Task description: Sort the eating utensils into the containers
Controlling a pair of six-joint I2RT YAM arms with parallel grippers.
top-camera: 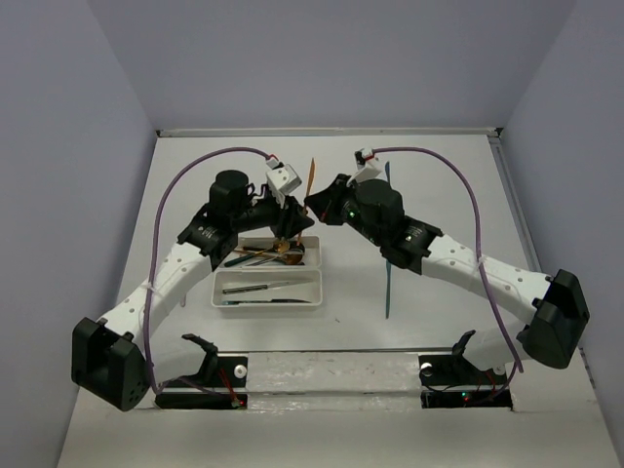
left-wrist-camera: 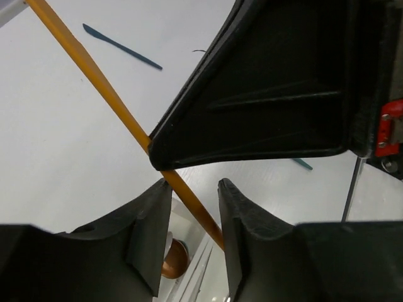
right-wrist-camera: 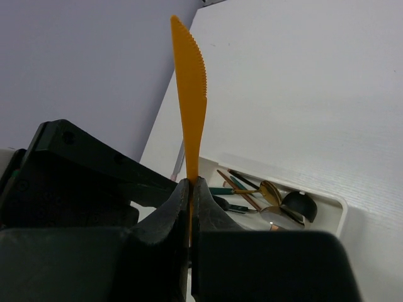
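An orange knife [top-camera: 311,180] stands nearly upright above the far white tray [top-camera: 314,255]. My right gripper [top-camera: 313,207] is shut on its handle, with the serrated blade [right-wrist-camera: 191,94] rising above the closed fingers [right-wrist-camera: 181,195]. My left gripper [top-camera: 290,232] is open just below it. In the left wrist view the knife's handle [left-wrist-camera: 189,201] runs between the spread fingers [left-wrist-camera: 151,214] without being pinched. The far tray holds several spoons, including gold, black and silver ones [right-wrist-camera: 277,200]. The near tray [top-camera: 234,300] holds several knives [top-camera: 263,288].
A teal knife [top-camera: 389,288] lies on the table right of the trays, partly under the right arm. Another dark blue knife [left-wrist-camera: 123,46] lies farther back, and shows in the top view [top-camera: 386,175]. The two arms meet closely over the trays.
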